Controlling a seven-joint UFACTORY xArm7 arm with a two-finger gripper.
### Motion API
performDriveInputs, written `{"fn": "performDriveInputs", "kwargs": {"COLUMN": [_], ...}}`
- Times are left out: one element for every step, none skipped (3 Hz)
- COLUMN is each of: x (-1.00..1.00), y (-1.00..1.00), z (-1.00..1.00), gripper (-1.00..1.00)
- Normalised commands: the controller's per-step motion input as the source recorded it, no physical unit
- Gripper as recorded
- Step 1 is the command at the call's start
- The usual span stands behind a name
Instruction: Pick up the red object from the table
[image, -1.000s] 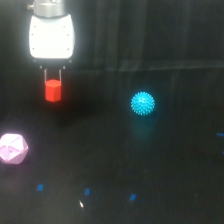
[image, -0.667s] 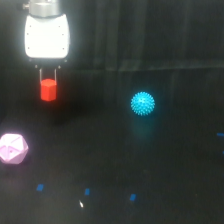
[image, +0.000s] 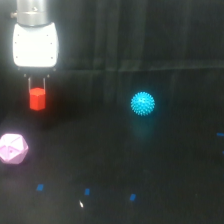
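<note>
No container shows in the exterior view; the only bearing surface is the table (image: 165, 165), a wide black matte plane with a few small blue marks (image: 86, 191) scattered low in the picture, toward six o'clock.

The red object (image: 37, 98) sits at about ten o'clock from the picture's centre; it is a small bright red-orange faceted block, held between the two thin dark fingers (image: 30, 84) of the gripper (image: 37, 92); the jaws stand narrow, closed on the block's upper sides. Whether the block's underside touches the table cannot be told for certain.

The arm comes down from the top edge at about eleven o'clock; its grey cylindrical wrist (image: 32, 11) meets a white, rounded gripper body (image: 35, 45), brightly lit and slightly blown out; the fingers point straight down from that body, so the tool stands upright.

The pink polyhedron (image: 12, 148) rests on the table at about eight o'clock, below the red object and apart from it, near the exterior view's left edge; the spiky cyan ball (image: 143, 103) lies just right of centre, toward two o'clock, well apart from the gripper, with a dim cyan reflection beneath it.
</note>
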Motion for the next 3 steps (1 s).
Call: {"fn": "performDriveInputs", "kwargs": {"x": [0.16,0.03,-0.11], "y": [0.48,0.11,0.18], "z": [0.29,0.94,0.22], "gripper": [-0.70,-1.00,-1.00]}}
